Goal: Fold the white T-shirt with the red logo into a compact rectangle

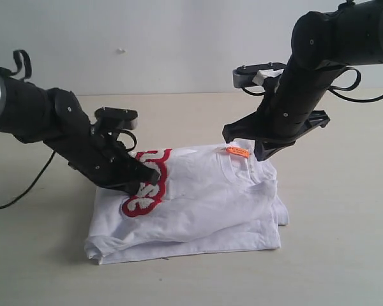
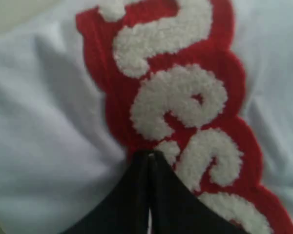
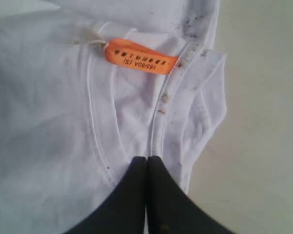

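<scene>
The white T-shirt [image 1: 204, 204] lies partly folded on the table, its collar to the right. The red logo [image 1: 150, 191] with fuzzy white letters runs along its left part. My left gripper [image 1: 154, 175] is shut and its tips rest at the edge of the red logo [image 2: 185, 97]; in the left wrist view the left gripper [image 2: 150, 153] shows no clear fold of cloth between its fingers. My right gripper [image 1: 262, 153] is shut too, just over the collar near the orange tag [image 1: 238, 152]. In the right wrist view the right gripper [image 3: 147, 158] points at the ribbed collar [image 3: 100, 131] below the tag [image 3: 140, 57].
A beige table [image 1: 345, 223] bears the shirt, with bare surface on every side of it. A plain pale wall [image 1: 179, 44] stands behind. Both black arms lean in over the shirt from left and right.
</scene>
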